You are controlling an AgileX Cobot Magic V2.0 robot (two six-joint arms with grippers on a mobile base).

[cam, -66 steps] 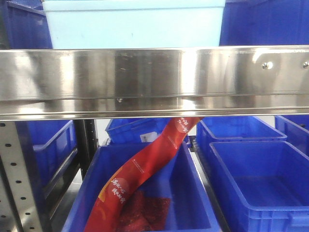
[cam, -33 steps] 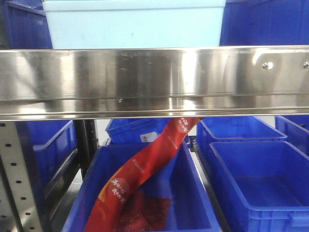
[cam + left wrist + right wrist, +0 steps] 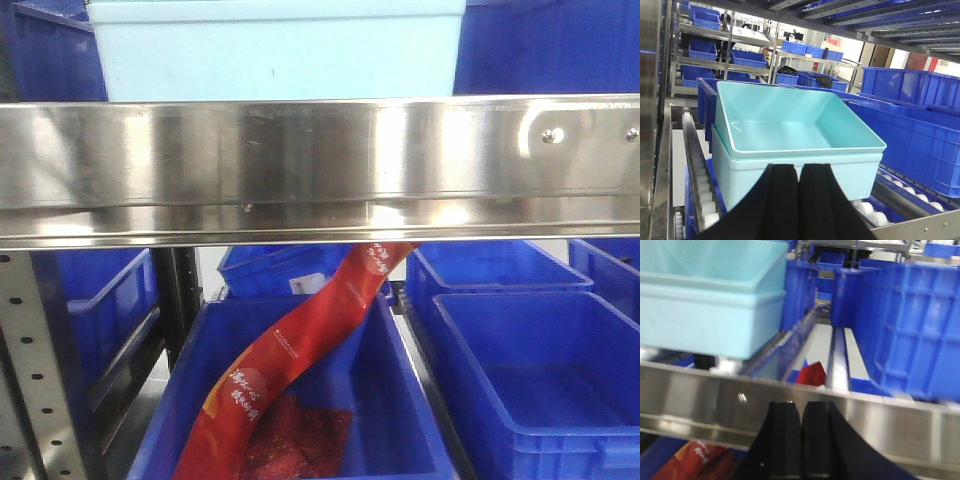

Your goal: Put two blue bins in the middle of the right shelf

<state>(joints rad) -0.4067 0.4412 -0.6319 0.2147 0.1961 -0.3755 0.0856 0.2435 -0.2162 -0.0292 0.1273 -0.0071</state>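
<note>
On the right shelf middle (image 3: pixel 300 165), behind its steel rail, the two blue bins (image 3: pixel 790 140) sit nested on rollers; left gripper (image 3: pixel 799 200) and right gripper (image 3: pixel 802 440) pressed together, empty

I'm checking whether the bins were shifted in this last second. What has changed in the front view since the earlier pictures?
Nothing visibly changed: the pale blue bin sits in the same spot behind the steel rail, and the red bag lies as before.

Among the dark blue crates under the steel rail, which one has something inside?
The near left crate: a red bag lies in it. The right crate looks empty.
</note>
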